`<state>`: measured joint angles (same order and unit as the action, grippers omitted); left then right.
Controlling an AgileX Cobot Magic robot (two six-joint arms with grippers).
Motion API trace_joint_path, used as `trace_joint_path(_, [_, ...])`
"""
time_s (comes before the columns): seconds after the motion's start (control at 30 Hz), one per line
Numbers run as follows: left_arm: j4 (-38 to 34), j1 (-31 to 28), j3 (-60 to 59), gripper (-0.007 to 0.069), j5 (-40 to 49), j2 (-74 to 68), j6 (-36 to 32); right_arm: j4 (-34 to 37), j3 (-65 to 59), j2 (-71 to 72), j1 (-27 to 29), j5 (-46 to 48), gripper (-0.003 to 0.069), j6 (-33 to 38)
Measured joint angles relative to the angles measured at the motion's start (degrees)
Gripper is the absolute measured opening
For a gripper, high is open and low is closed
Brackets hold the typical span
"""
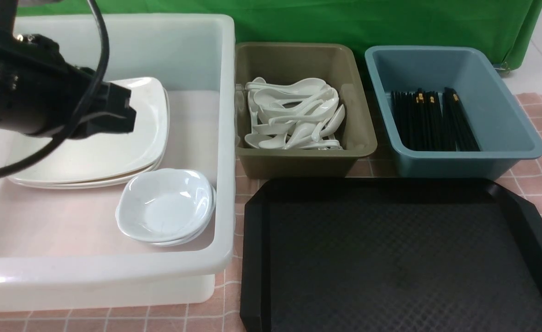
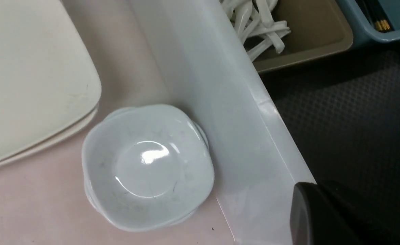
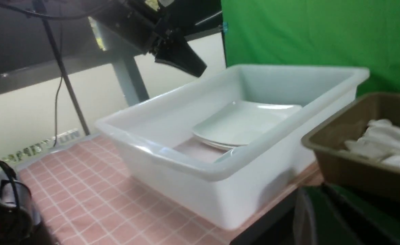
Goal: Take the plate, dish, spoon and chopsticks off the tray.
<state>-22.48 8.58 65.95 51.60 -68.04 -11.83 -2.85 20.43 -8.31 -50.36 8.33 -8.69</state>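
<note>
Tray (image 1: 391,258) bare: job looks done. Plate (image 1: 100,138) stacked in white tub (image 1: 227,115) left of tray, dish (image 1: 165,205) beside it. Spoon pile in olive tub (image 1: 358,133), chopsticks in blue tub (image 1: 529,133), both behind tray; sorted by kind. Left gripper (image 1: 126,113) above plate, closed, empty. Right gripper: cannot tell.

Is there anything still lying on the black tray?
No, the front view shows the tray bare, with only its diamond-patterned surface visible.
</note>
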Motion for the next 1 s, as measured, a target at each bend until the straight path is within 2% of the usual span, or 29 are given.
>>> trace_joint_path(0.13, [-0.3, 0.0, 0.0, -0.0003, 1.1, 0.0, 0.0, 1.9, -6.7, 3.0, 6.0, -0.3, 0.0083, 0.0])
trace_joint_path(0.17, [-0.4, 0.0, 0.0, -0.0003, 1.1, 0.0, 0.0, 2.1, -9.8, 4.5, 9.7, -0.2, 0.0087, 0.0])
trace_joint_path(0.3, [-0.4, 0.0, 0.0, -0.0003, 1.1, 0.0, 0.0, 2.2, -14.5, 6.6, 18.4, -0.2, 0.0097, 0.0])
trace_joint_path(0.33, [-0.5, 0.0, 0.0, -0.0003, 1.1, 0.0, 0.0, 2.1, -15.1, 6.8, 19.3, -0.2, 0.0099, 0.0])
trace_joint_path(0.37, [-0.6, 0.0, 0.0, -0.0003, 1.1, 0.0, 0.0, 1.1, -16.4, 7.1, 23.3, -0.1, 0.0106, 0.0])
trace_joint_path(0.5, [-0.7, 0.0, 0.0, -0.0003, 2.0, 0.0, 0.0, -1.3, -18.5, 7.3, 31.0, -0.1, 0.0122, 0.0])
trace_joint_path(1.0, [-0.8, 0.0, 0.0, -0.0003, 7.7, 0.0, 0.0, -1.9, -20.0, 7.4, 45.5, 0.3, 0.0154, 0.0])
